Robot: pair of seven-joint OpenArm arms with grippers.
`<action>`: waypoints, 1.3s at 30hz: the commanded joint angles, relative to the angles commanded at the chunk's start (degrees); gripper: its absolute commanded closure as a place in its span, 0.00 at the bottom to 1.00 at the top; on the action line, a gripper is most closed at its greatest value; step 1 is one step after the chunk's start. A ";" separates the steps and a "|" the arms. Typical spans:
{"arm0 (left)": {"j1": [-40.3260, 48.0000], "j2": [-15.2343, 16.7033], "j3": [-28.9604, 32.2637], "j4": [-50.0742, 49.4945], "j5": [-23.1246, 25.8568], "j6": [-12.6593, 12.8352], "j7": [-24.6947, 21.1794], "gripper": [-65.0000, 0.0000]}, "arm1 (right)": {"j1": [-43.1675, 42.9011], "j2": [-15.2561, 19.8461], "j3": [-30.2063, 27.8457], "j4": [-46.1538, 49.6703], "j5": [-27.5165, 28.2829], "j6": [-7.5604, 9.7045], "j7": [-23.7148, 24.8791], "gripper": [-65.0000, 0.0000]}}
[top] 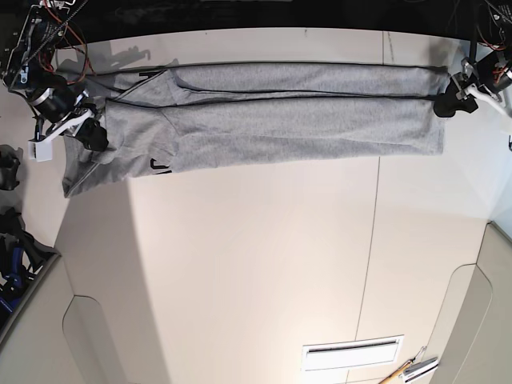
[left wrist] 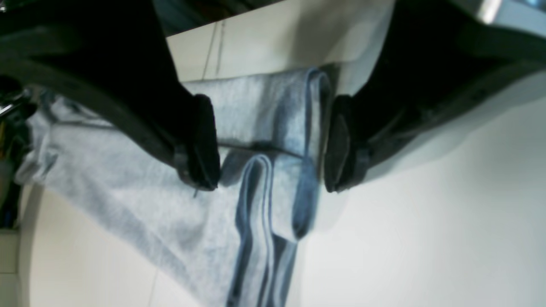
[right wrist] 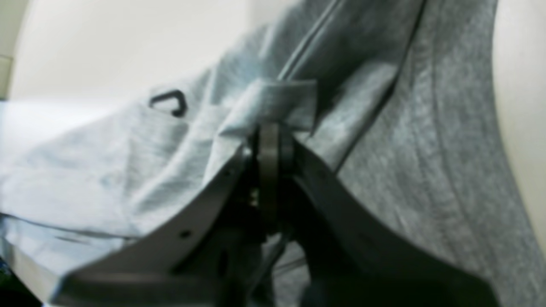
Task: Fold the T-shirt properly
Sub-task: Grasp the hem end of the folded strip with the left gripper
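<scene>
Base view: the grey T-shirt (top: 272, 120) lies folded lengthwise into a long band across the top of the white table (top: 256, 264), stretching from upper left to upper right; a bit of black lettering (top: 159, 166) shows at its lower left edge; right gripper (top: 90, 132) sits at the band's left end, left gripper (top: 448, 100) at its right end; left wrist view: fingers (left wrist: 204, 140) spread apart w/ folded fabric edges between them, nothing pinched; right wrist view: jaws closed tight on a small tuck of grey fabric (right wrist: 277, 102), pic blurry.
</scene>
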State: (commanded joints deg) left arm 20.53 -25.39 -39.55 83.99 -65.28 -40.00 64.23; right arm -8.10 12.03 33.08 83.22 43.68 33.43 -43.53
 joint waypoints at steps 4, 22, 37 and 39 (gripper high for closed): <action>0.00 -0.02 4.28 0.00 3.63 0.00 -2.73 0.35 | 0.00 0.00 0.00 0.02 0.74 0.00 -0.09 1.00; -1.90 -0.31 8.13 0.07 8.81 0.00 -7.48 1.00 | 0.15 0.00 2.01 4.44 7.37 0.00 -0.42 1.00; -19.93 -6.21 8.15 0.07 27.78 0.00 -13.22 1.00 | 0.11 0.00 10.38 9.94 7.37 0.00 -5.29 1.00; -21.03 -8.37 8.15 0.07 27.80 0.00 -13.22 1.00 | 0.11 -0.02 10.38 9.94 8.24 0.00 -5.77 1.00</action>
State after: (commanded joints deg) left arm -0.49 -33.76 -31.40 84.05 -37.47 -40.00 51.00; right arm -7.99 12.01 43.46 93.17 51.92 33.43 -49.30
